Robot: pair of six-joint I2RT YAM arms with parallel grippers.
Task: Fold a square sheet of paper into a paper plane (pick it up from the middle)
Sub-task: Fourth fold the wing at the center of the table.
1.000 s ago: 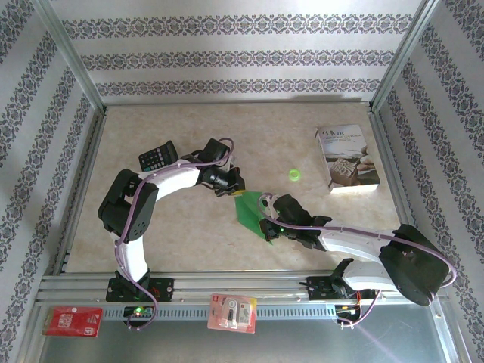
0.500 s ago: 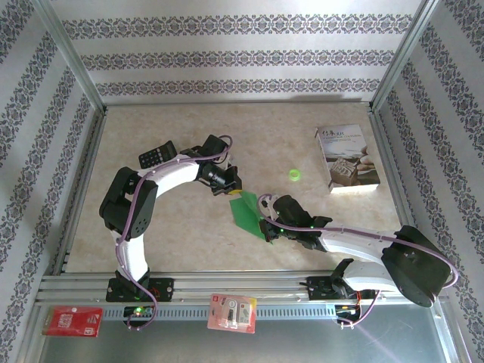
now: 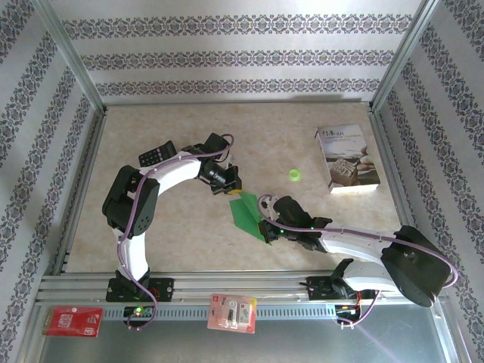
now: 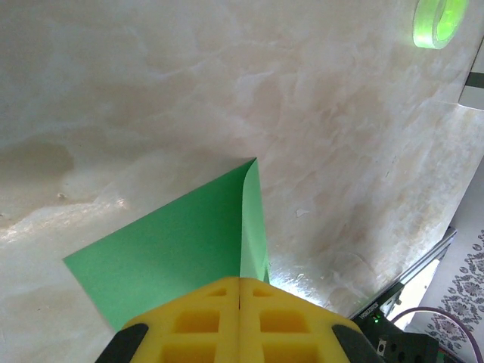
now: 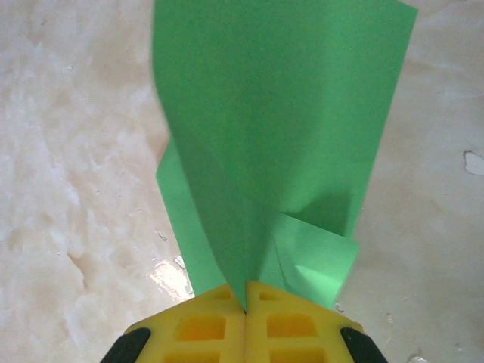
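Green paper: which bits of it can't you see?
Left wrist view: the near end of the green paper hides behind the left gripper.
Right wrist view: its top is cut off by the picture's edge; its bottom hides behind the right gripper.
Top view: its folds are too small to tell.

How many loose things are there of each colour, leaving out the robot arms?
Green: 2, the folded paper and the small ring
Black: 1, the calculator
White: 1, the booklet
Red: 2, the left packet and the middle packet on the front rail
Total: 6
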